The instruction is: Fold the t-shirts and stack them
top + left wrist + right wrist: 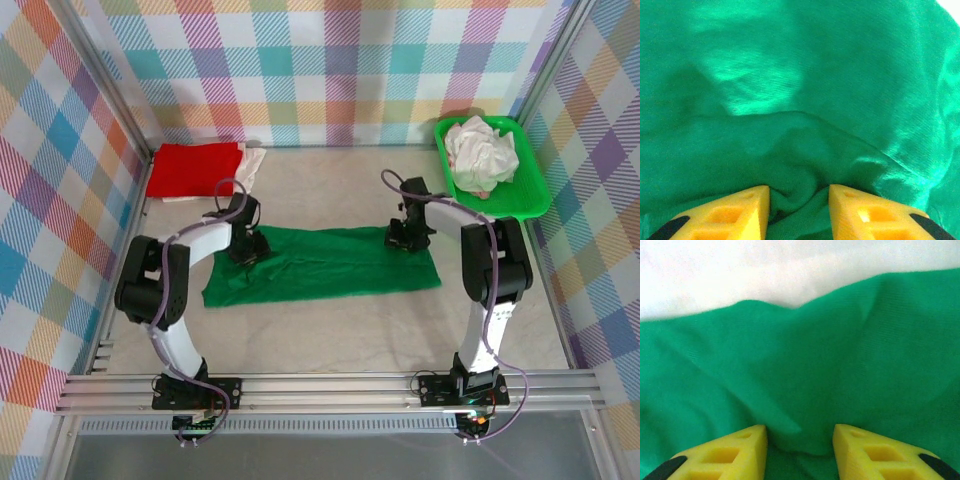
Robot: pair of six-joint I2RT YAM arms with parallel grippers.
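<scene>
Bright even light, soft blurry close-ups

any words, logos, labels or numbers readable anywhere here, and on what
None: no text can be read.
The dark green t-shirt, the red t-shirt, the crumpled white shirts and the green tray all look plain, with no print or label showing.

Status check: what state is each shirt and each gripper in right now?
dark green t-shirt: laid out flat as a long strip
red t-shirt: folded, back left
white t-shirts: crumpled in the green tray
left gripper: jaws pinching the dark green t-shirt
right gripper: jaws pinching the dark green t-shirt
</scene>
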